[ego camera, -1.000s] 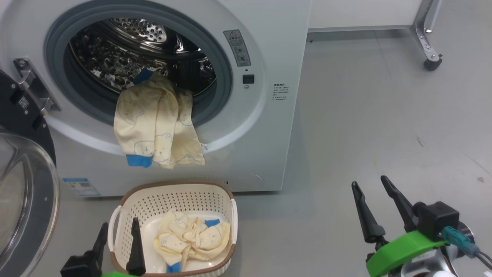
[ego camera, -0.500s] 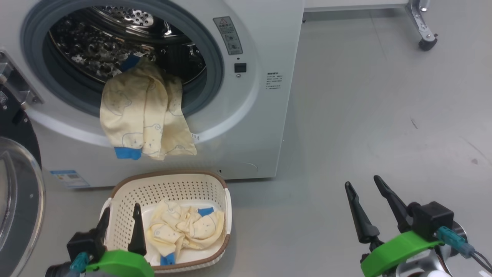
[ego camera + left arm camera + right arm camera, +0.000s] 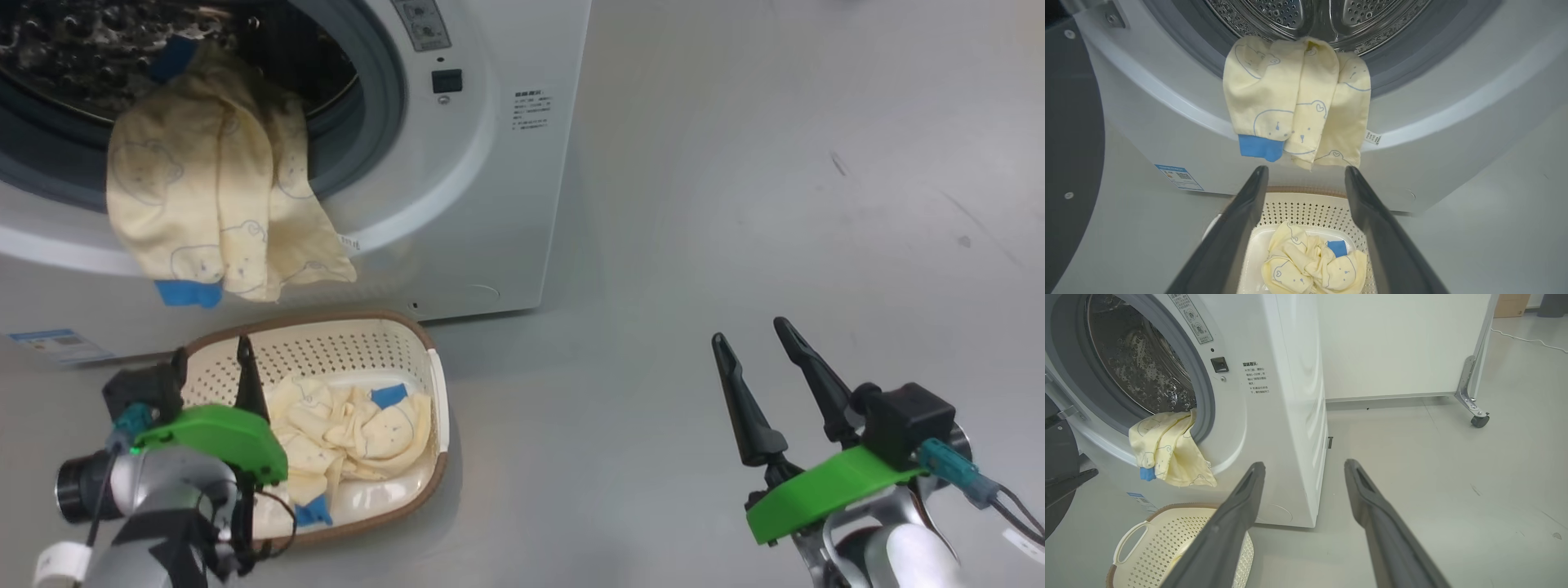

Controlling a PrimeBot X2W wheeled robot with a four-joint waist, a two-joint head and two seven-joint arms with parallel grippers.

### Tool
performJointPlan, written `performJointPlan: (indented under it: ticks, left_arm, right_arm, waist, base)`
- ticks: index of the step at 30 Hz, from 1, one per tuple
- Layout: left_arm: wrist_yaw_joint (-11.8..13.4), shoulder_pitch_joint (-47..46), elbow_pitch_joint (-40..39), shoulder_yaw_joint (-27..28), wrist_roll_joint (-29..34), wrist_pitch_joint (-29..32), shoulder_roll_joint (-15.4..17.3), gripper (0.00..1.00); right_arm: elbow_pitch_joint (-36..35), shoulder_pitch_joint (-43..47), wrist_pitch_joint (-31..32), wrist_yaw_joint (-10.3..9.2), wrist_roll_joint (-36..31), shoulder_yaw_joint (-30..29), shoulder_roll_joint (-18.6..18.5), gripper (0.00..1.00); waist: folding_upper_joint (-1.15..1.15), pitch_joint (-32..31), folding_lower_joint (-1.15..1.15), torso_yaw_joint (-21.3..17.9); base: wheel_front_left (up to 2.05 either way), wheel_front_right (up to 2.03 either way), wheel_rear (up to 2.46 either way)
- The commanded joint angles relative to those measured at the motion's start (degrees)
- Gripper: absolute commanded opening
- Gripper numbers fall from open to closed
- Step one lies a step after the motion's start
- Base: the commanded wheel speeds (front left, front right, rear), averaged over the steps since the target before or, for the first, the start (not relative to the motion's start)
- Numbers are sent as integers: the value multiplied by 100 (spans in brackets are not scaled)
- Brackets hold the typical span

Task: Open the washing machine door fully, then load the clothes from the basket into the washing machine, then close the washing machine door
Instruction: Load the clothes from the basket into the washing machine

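The white washing machine (image 3: 490,163) stands with its drum open. The washing machine door (image 3: 1073,122) is swung out to the left. One cream-yellow garment with a blue cuff (image 3: 204,188) hangs out over the grey gasket, half inside the drum (image 3: 1314,16). More of the clothes (image 3: 351,425) lie bundled in the basket (image 3: 326,331) on the floor before the machine. My left gripper (image 3: 211,359) is open over the basket's left side, and its fingers (image 3: 1237,228) frame the bundle (image 3: 1310,265). My right gripper (image 3: 749,331) is open and empty, off to the right over bare floor.
Grey floor spreads to the right of the washer. A white panel on a metal leg with a castor (image 3: 1479,420) stands at the back right. A blue sticker (image 3: 1180,177) sits low on the washer front.
The head camera has tilted down and right, shifting the whole picture up and left. My left gripper has advanced over the basket. The right gripper keeps its pose.
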Motion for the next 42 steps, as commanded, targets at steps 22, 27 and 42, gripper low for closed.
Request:
performJointPlan:
  ticks: [22, 27, 42]
  left_arm:
    - [-43, -2373, 2023, 245, 114, 279, 759, 100]
    - [71, -2665, 2426, 218, 166, 373, 860, 100]
    - [124, -3396, 3192, 310, 20, 627, 1090, 93]
  right_arm:
    - [438, -952, -671, 24, 650, 653, -49, 100]
    - [538, -1015, -759, 24, 768, 725, -49, 100]
    - [765, -1222, -900, 24, 1053, 1042, -49, 100]
  waist:
    - [0, 1143, -1, -1043]
    - [0, 1301, -1, -1145]
    - [0, 1641, -1, -1323]
  base:
    - [0, 0, 0]
    - [0, 0, 0]
    - [0, 0, 0]
